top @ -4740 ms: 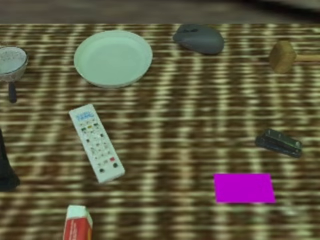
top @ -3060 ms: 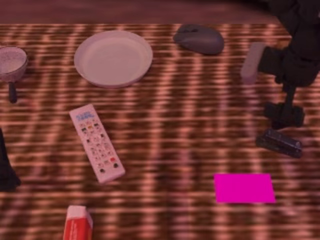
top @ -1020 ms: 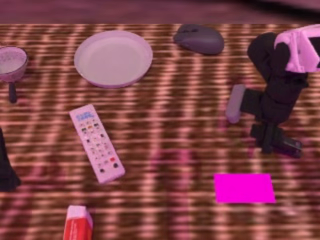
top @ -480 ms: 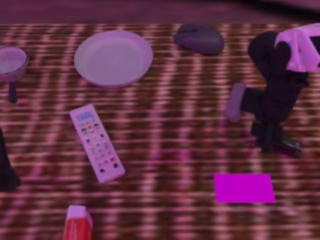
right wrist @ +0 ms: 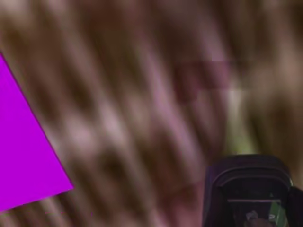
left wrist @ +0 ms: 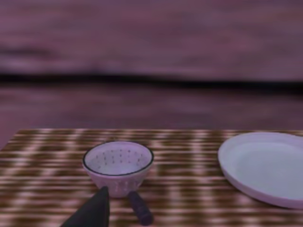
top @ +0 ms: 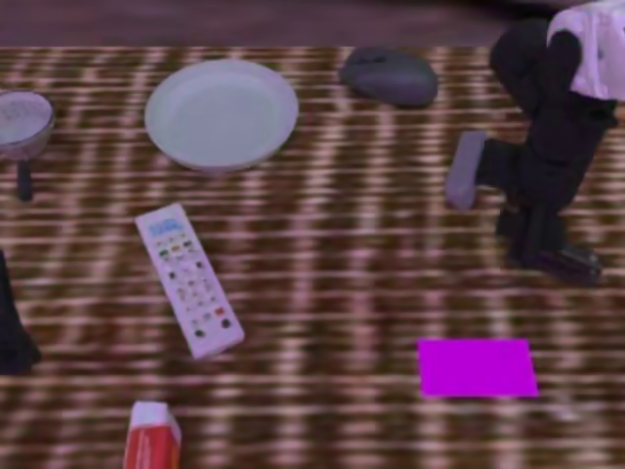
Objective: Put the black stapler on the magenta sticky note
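Note:
The black stapler (top: 573, 262) is at the table's right side, its left part hidden under my right gripper (top: 539, 244), which is shut on it from above. In the right wrist view the stapler's dark end (right wrist: 248, 189) fills the lower corner and looks raised off the table. The magenta sticky note (top: 478, 367) lies flat and bare, nearer the front edge and a little left of the stapler; one corner of the magenta sticky note (right wrist: 23, 151) shows in the right wrist view. My left gripper (top: 12, 337) is parked at the left edge, open and empty.
A white remote (top: 188, 279) lies left of centre. A pale plate (top: 221, 113), a grey mouse (top: 389, 76) and a small strainer (top: 21, 119) sit along the back. A red-and-white box (top: 151, 437) is at the front left. The right arm covers the back right corner.
My right gripper has gone from empty to shut on the stapler. In the last half second the gripper and stapler have shifted toward the table's back, apparently lifting.

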You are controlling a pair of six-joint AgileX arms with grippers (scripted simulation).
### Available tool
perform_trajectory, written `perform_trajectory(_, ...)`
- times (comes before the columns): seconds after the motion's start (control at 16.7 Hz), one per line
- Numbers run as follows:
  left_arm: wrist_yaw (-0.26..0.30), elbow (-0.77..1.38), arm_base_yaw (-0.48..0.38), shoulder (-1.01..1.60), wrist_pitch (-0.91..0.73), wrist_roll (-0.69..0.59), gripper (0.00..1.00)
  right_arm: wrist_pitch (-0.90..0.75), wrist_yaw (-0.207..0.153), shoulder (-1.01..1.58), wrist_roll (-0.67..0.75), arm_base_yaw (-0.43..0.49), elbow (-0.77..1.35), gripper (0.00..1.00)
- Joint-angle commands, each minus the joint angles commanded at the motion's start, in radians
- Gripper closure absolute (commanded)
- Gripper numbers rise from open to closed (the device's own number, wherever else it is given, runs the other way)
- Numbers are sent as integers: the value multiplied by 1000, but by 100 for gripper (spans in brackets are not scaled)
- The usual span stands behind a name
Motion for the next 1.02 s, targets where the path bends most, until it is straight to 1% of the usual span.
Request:
perform_trajectory(0.12, 0, 0, 0, 0, 0, 0, 0, -98, 0, -29, -3, 4, 58, 100)
perform_trajectory(0.24, 0, 0, 0, 0, 0, 0, 0, -160, 0, -57, -3, 6, 103, 100)
perform_trajectory(0.66, 0, 0, 0, 0, 0, 0, 0, -175, 1, -66, 8, 3, 118, 100)
perform_trajectory(0.84, 0, 0, 0, 0, 0, 0, 0, -152, 14, -77, 95, 12, 127, 100)
perform_trajectory(1.02, 0, 0, 0, 0, 0, 0, 0, -115, 37, -96, 281, 23, 136, 100)
